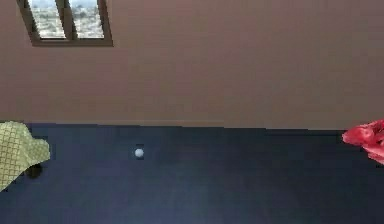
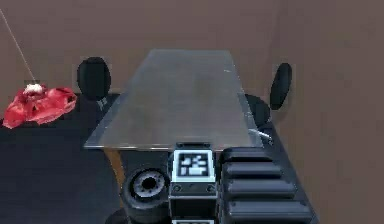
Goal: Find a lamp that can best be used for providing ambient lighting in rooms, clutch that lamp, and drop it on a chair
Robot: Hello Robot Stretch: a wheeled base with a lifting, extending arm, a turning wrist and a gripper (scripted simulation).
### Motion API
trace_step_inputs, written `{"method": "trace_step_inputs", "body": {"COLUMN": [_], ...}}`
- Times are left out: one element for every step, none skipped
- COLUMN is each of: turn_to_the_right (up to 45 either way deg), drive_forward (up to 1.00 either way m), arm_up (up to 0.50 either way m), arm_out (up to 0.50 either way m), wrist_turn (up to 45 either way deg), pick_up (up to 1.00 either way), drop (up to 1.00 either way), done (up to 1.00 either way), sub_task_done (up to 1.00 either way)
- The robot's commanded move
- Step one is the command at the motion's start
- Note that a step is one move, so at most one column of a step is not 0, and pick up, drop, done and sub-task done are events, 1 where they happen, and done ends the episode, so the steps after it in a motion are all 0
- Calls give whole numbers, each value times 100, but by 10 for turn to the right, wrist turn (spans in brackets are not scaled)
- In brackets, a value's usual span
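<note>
The search is judged to be the step in hand, and a lamp is in view. A grey table (image 2: 185, 90) is seen, with a chair (image 2: 93, 76) at its left side and a second chair (image 2: 280, 86) at its right. A red lamp hangs from a cord left of the table. The gripper (image 2: 146, 190) is seen just before the table's near edge. Its state, and whether anything is held, cannot be told. Next, the base would likely need turning right, toward the table and the red lamp.
</note>
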Motion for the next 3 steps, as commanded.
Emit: {"method": "trace_step_inputs", "body": {"turn_to_the_right": [-450, -450, -390], "drive_forward": [0, 0, 0], "arm_up": [0, 0, 0], "arm_out": [0, 0, 0], "wrist_turn": [0, 0, 0], "pick_up": [0, 0, 0], "drop": [0, 0, 0], "done": [0, 0, 0], "sub_task_done": [0, 0, 0]}}
